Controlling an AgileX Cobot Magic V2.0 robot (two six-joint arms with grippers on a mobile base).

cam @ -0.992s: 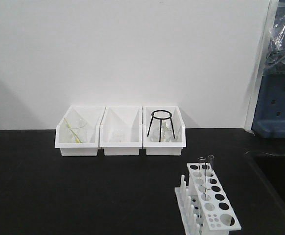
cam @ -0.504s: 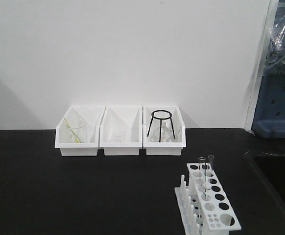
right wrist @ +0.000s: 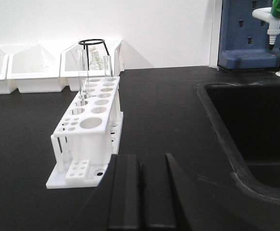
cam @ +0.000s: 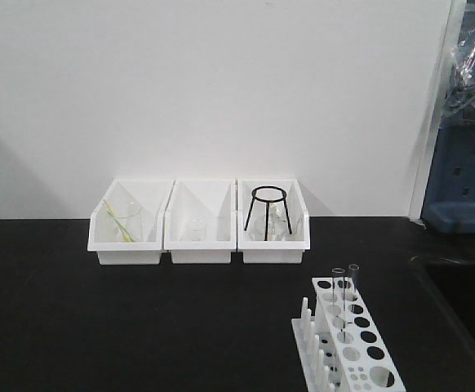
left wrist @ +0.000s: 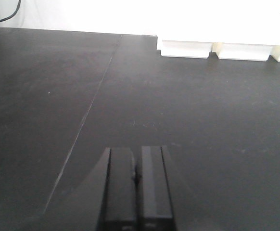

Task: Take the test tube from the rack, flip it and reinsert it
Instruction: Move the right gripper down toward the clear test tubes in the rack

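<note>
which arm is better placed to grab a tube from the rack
Right. Its wrist camera shows the rack close ahead with the tubes standing in it, just beyond the right gripper, which is shut. The left gripper, also shut, sees only table and the far bins.

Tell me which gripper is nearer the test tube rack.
Right. The right gripper sits just short of the rack, slightly right of it; the left gripper faces only tabletop, no rack in its view.

The table (cam: 99,327) is matt black with a faint sheen. The rack (right wrist: 89,122) and three bins (cam: 201,245) are smooth white plastic; the test tubes (right wrist: 82,72) clear, glossy glass; the ring stand (cam: 268,198) thin black metal
</note>
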